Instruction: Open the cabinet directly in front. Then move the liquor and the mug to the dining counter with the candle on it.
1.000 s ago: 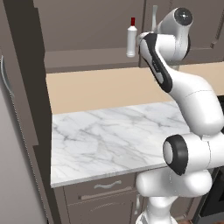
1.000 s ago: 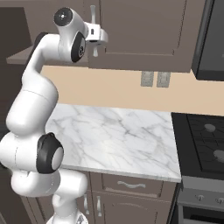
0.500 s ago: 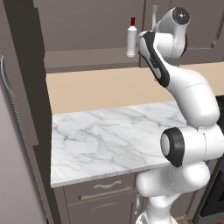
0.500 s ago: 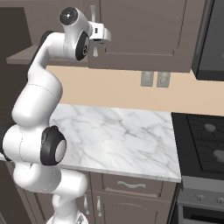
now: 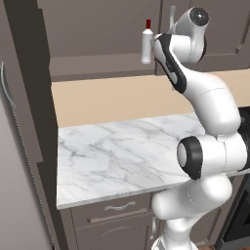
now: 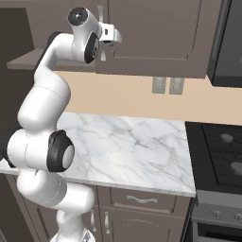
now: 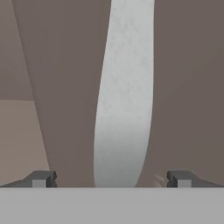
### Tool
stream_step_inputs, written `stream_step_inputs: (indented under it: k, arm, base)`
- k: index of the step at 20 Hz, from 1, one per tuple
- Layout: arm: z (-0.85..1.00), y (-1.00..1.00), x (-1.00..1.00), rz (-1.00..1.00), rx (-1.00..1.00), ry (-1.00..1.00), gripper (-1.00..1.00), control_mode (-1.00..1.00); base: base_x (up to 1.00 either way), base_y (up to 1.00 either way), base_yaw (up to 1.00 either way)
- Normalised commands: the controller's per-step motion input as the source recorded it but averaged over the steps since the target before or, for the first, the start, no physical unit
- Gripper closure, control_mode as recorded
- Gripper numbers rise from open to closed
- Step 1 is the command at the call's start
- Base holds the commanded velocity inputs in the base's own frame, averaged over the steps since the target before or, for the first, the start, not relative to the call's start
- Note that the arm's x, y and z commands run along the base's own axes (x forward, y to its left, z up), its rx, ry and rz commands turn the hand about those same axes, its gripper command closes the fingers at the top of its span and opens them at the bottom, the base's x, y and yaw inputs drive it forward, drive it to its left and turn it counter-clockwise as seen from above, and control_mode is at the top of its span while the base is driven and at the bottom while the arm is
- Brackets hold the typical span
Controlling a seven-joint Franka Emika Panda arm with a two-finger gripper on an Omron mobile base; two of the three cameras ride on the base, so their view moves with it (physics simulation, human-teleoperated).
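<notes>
We hold our gripper (image 7: 111,179) wide apart, with nothing between its tips, close in front of the silver handle (image 7: 124,96) of the cabinet (image 6: 160,33). In the hand view the handle stands between the two fingertips (image 7: 41,178). The arm is raised high above the marble desk (image 5: 127,151). In the left base view the liquor (image 5: 146,43) stands upright inside the open part of the cabinet, just beside the arm. The cabinet door in front of the gripper is closed.

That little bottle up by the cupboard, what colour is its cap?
Red, on a white bottle; the left base view shows it best.
</notes>
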Motion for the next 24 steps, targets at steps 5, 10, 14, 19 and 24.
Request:
stream_step_inputs:
  k: [5, 10, 14, 19, 24]
  arm:
    - [0.0, 0.0, 0.29, 0.0, 0.0, 0.0, -1.0, -1.0]
    - [0.0, 0.0, 0.27, 0.0, 0.0, 0.0, -1.0, -1.0]
    - [-0.04, 0.02, 0.21, 0.0, -0.02, 0.0, 1.0, -1.0]
    - [-0.08, 0.1, 0.2, 0.0, -0.06, 0.0, 1.0, -1.0]
    - [-0.09, 0.0, 0.01, 0.0, -0.05, -0.09, 1.0, -1.0]
  base:
    - [0.0, 0.0, 0.0]
    - [0.0, 0.0, 0.0]
    - [0.0, 0.0, 0.0]
    - [0.0, 0.0, 0.0]
    - [0.0, 0.0, 0.0]
